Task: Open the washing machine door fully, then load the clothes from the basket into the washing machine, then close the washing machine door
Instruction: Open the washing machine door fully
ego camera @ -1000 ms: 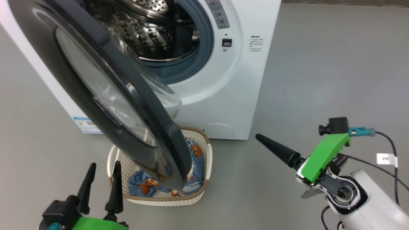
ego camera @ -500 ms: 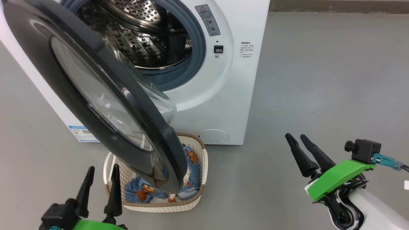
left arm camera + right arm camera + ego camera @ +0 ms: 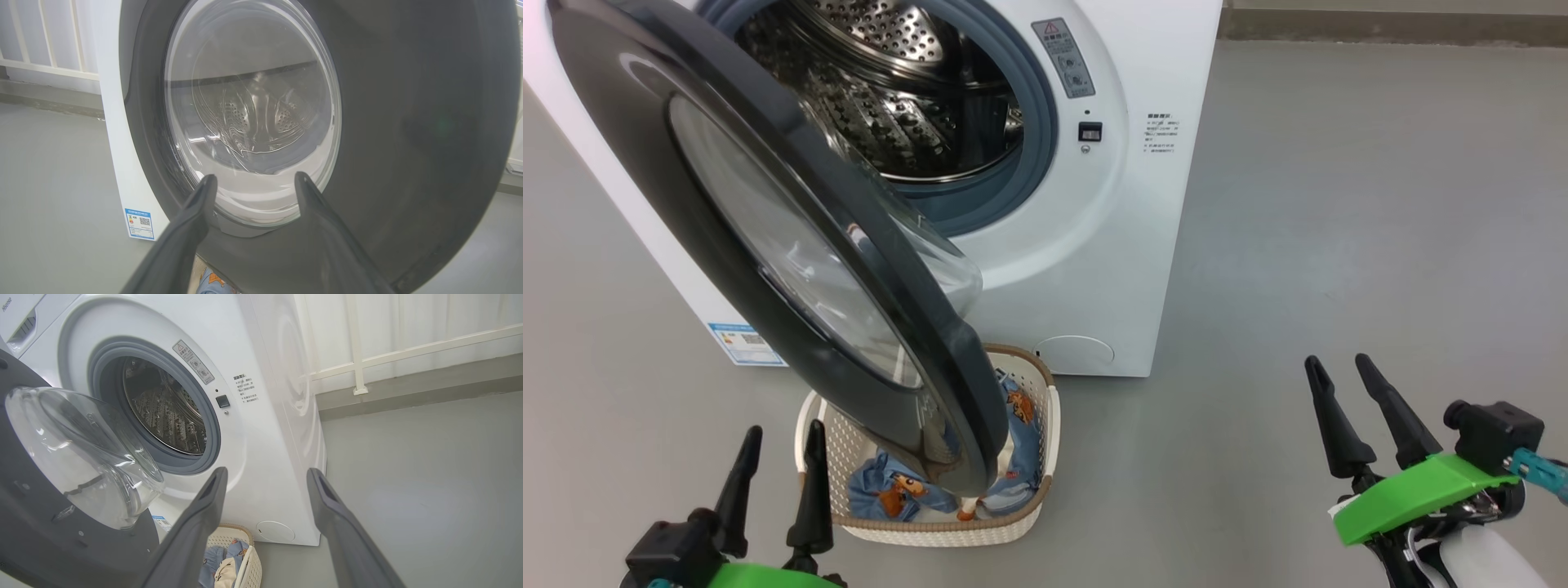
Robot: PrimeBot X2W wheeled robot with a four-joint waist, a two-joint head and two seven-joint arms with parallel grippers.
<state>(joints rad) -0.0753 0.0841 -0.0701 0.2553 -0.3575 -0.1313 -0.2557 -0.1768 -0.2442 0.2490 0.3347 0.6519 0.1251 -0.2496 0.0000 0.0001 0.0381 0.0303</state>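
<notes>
Drawn back since, the right gripper (image 3: 1334, 359) was left parted and empty, like the left gripper (image 3: 785, 427). The washing machine door (image 3: 768, 245) hung half-open over the basket (image 3: 931, 535); its rim was best pushed wider.

washing machine door (image 3: 792, 269) swung open over basket (image 3: 1045, 457) of clothes (image 3: 894, 490), drum (image 3: 907, 90) exposed

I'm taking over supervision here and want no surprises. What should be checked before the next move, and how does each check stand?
1. Washing machine door fully open: not ok; it stands partway, overhanging the basket.
2. Clothes in basket: ok, partly hidden by the door.
3. Left gripper open and empty: ok.
4. Right gripper open and empty: ok.
5. Drum free of laundry: ok.
</notes>
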